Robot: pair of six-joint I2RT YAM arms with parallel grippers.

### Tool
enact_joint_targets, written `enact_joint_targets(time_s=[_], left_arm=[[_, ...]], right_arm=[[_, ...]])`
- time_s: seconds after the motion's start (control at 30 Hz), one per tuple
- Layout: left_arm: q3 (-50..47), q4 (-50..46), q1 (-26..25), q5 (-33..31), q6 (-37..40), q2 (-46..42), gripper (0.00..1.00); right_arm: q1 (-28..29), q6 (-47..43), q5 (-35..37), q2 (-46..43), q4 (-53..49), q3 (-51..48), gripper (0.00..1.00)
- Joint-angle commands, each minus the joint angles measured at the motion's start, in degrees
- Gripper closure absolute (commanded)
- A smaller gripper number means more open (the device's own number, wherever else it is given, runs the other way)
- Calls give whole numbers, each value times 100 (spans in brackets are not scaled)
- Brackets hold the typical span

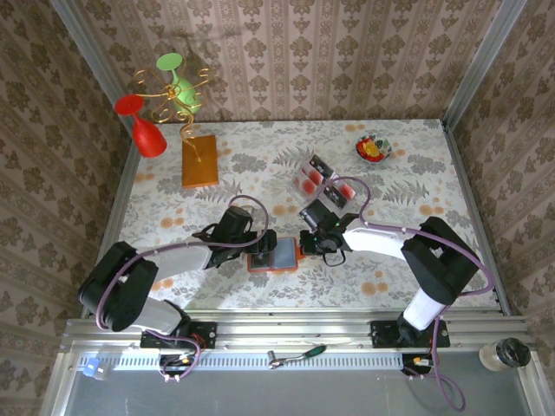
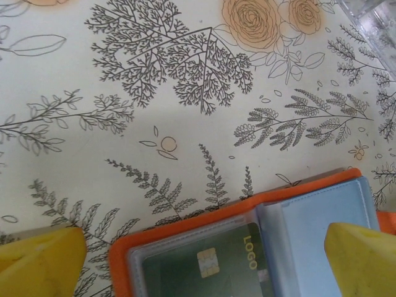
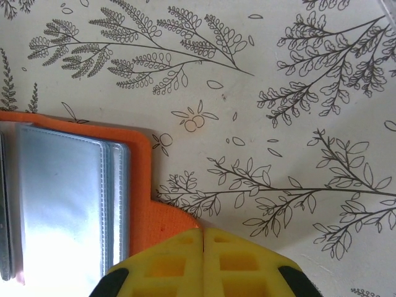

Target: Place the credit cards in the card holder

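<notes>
Your right gripper (image 3: 203,238) is clamped shut over the orange tab of the open card holder (image 1: 273,255) lying on the table (image 1: 416,173), while your left gripper (image 2: 201,257) gapes wide astride its edge.

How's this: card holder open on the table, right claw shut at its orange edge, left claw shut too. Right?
The left claw is open, not shut; the left wrist view shows its fingers spread wide apart at the card holder. The rest stands.

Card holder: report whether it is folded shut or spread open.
Spread open: the card holder shows its clear inner sleeves, one holding a card.
</notes>
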Motion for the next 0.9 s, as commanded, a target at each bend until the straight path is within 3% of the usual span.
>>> enact_joint_targets(time_s=[0.0, 0.43, 0.87], left_arm=[[97, 250, 16, 164, -87, 105, 0], [-57, 496, -12, 503, -249, 187, 0], [-186, 948, -19, 838, -722, -432, 0]], right_arm=[[-15, 111, -120, -15, 5, -115, 100], [-15, 173, -245, 6, 111, -150, 100], [-15, 309, -336, 149, 242, -85, 100]])
